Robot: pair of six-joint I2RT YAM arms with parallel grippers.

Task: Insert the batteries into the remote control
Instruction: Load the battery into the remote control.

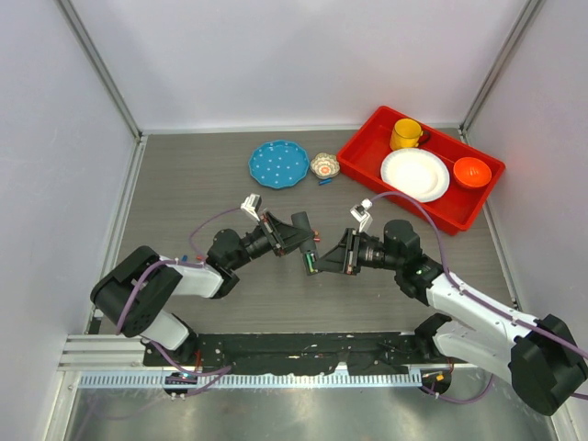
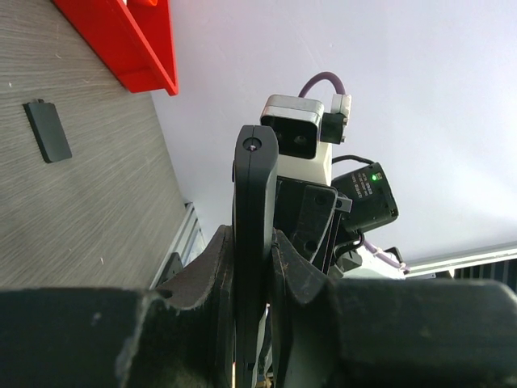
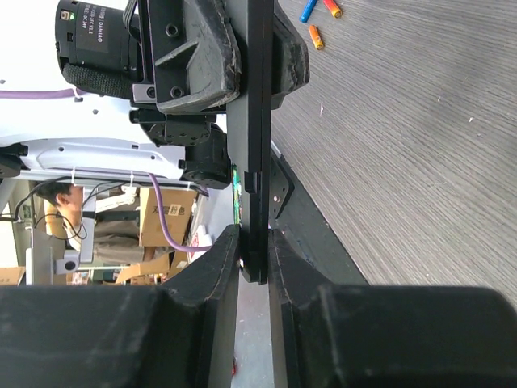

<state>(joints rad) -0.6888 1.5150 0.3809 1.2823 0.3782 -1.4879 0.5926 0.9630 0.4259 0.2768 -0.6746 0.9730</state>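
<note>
Keep the remote control [image 3: 260, 145] level: left claw [image 2: 253, 242] and right claw [image 3: 253, 242] each clamp one end; avoid twisting it.

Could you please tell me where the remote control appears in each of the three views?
Top: remote, just below centre.
Left wrist: remote, centre, upright in the jaws.
Right wrist: remote, centre, upright in the jaws.
Landmark: red tray, top and left-wrist views only.
</note>
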